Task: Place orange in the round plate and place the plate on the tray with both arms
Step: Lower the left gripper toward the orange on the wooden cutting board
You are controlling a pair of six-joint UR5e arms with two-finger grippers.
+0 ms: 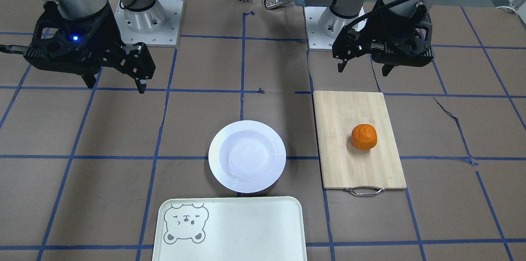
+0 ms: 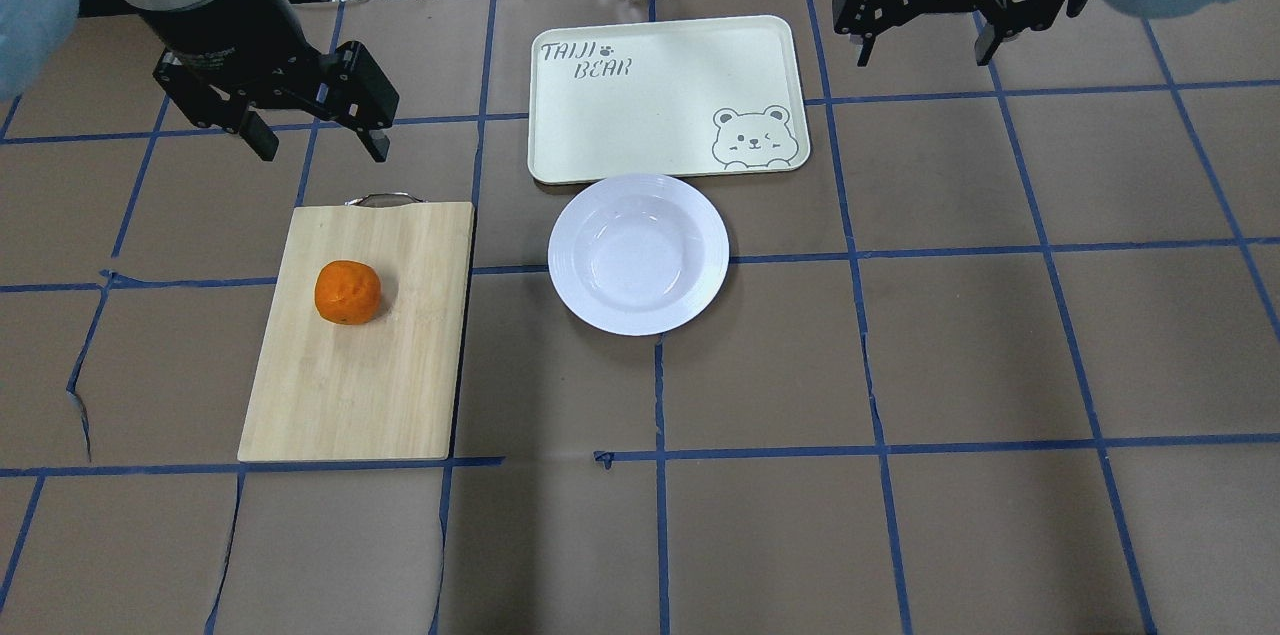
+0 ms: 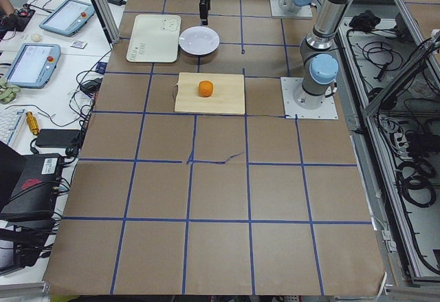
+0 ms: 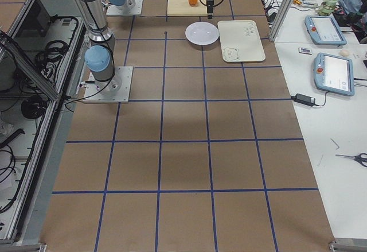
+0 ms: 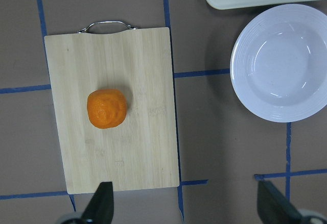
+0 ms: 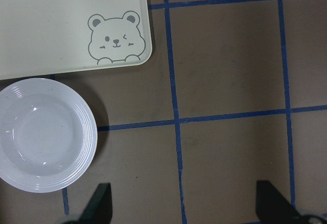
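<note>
table [image 2: 980, 355] — brown, blue tape grid [image 2: 853, 255] | side bench [image 4: 327, 148] — white, cluttered

Orange [image 2: 348, 292] on the cutting board [image 2: 370, 385], board between the round plate [image 2: 638, 253] and the tabletop's [image 2: 900, 365] left end, tray [image 2: 650, 95] close behind the plate, along the edge opposite the robot
</note>
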